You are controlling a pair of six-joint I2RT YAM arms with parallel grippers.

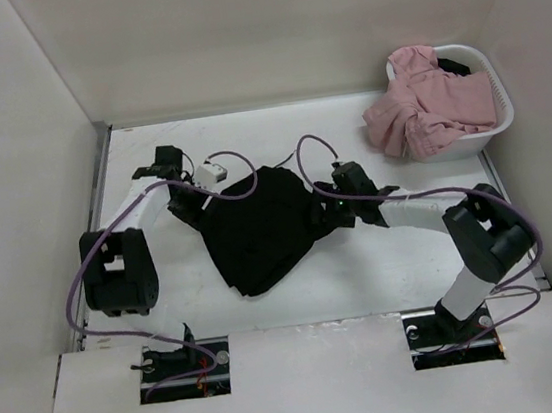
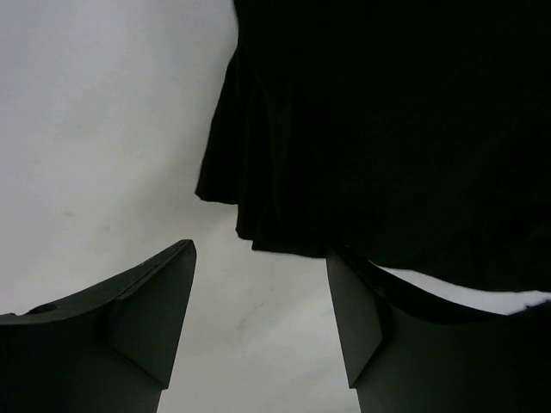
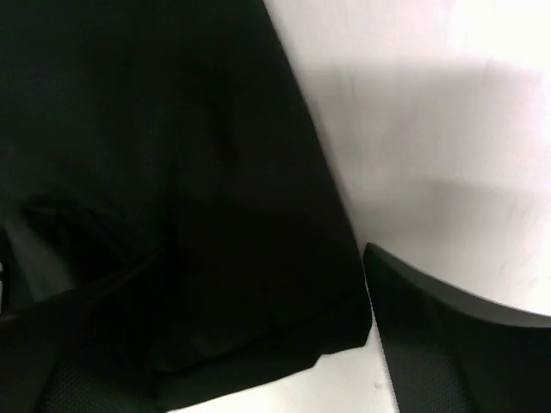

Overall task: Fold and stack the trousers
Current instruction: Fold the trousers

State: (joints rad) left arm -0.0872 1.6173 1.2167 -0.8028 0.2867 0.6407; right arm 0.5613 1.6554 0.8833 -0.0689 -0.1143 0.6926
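Soft, matte black trousers, bunched into a rough folded slab at mid-frame of the top view, flat on the white bench. Light and limp by the look; likely to sag and fall open if lifted by a single point, so better pinched at a doubled edge or corner, both sides at once. Gathered, pleated edge at the centre of the left wrist view, just ahead of the left claw, spread apart with bare bench between its fingers. Right claw at the slab's right edge, likewise wide apart, with a fabric corner between the fingers, unclamped. Smooth bench: probably easy sliding under a drag. Upper right: white plastic basket heaped with pink cloth.
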